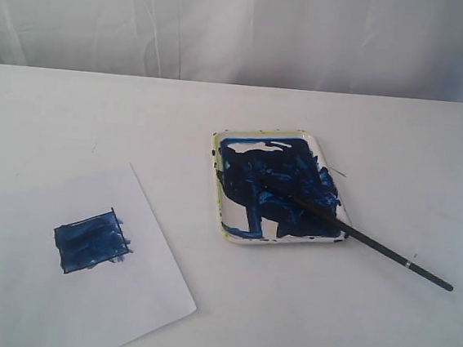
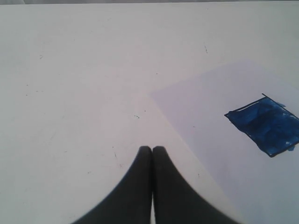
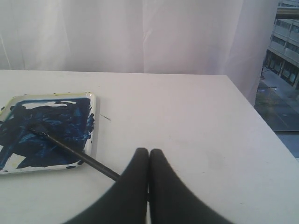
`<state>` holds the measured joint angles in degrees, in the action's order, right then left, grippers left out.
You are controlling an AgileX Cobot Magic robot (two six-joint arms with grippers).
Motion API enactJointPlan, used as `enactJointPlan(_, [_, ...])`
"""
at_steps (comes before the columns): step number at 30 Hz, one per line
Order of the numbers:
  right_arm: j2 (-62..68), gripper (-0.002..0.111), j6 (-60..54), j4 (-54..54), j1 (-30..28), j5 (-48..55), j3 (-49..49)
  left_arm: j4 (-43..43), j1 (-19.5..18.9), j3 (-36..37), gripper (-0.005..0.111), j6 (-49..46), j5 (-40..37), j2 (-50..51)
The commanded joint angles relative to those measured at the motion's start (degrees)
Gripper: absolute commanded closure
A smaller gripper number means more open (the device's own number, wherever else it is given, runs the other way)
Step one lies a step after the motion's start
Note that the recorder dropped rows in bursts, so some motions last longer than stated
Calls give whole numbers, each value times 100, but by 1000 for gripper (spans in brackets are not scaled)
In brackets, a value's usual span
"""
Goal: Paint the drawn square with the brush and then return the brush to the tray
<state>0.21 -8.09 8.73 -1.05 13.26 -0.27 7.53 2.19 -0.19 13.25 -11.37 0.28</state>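
Observation:
The drawn square [image 1: 90,240] is filled with streaky dark blue on its white paper sheet [image 1: 146,288] at the front left. The brush [image 1: 357,234] lies with its tip in the blue-smeared tray [image 1: 261,134], its handle sticking out over the tray's near right corner onto the table. Neither gripper shows in the exterior view. My left gripper [image 2: 152,148] is shut and empty above bare table, off the paper's edge, with the square [image 2: 266,126] off to one side. My right gripper [image 3: 149,150] is shut and empty; the brush [image 3: 70,148] runs from the tray [image 3: 95,122] behind one finger.
White curtains hang behind the white table [image 1: 97,120]. The right wrist view shows the table's side edge [image 3: 268,126], with a window and buildings beyond it. The paper [image 2: 219,154] lies flat with one corner toward the table's middle.

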Motion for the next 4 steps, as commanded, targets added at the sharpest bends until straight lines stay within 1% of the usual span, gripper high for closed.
enactJointPlan(1, [-21, 108, -3, 2, -40, -76, 27, -13, 54, 19, 107, 21, -12, -28])
enactJointPlan(4, [-21, 108, -3, 2, -40, -76, 27, -13, 54, 19, 107, 21, -12, -28])
